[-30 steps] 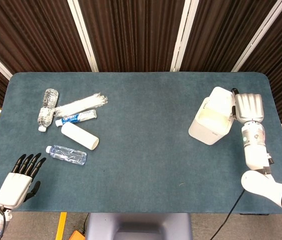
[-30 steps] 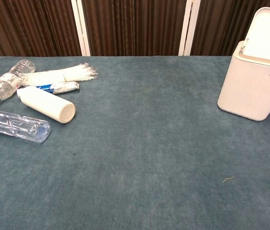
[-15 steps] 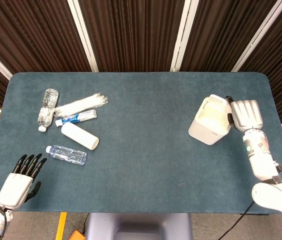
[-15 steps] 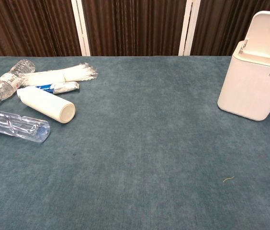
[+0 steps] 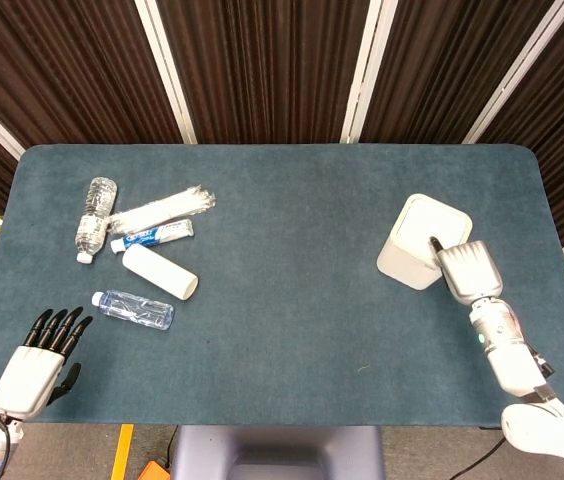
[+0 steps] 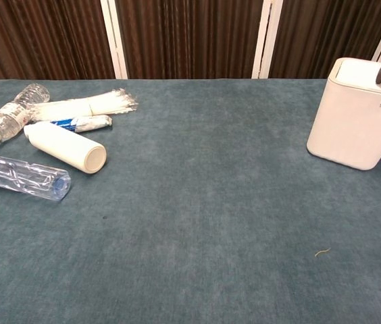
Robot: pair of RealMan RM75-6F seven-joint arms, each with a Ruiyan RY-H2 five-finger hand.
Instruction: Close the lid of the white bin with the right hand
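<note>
From my station the lid [image 5: 432,222] lies flat on the white bin [image 5: 402,262] just ahead of my right hand [image 5: 465,270], whose fingertip touches its near edge, the other fingers' set unclear to me, so only drawing away remains, I judge.

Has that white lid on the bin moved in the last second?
Yes. The white lid has swung down from upright to lie flat on the white plastic bin, under the right hand.

White arms w/ white-backed, black-fingered left hand [image 5: 37,362].
</note>
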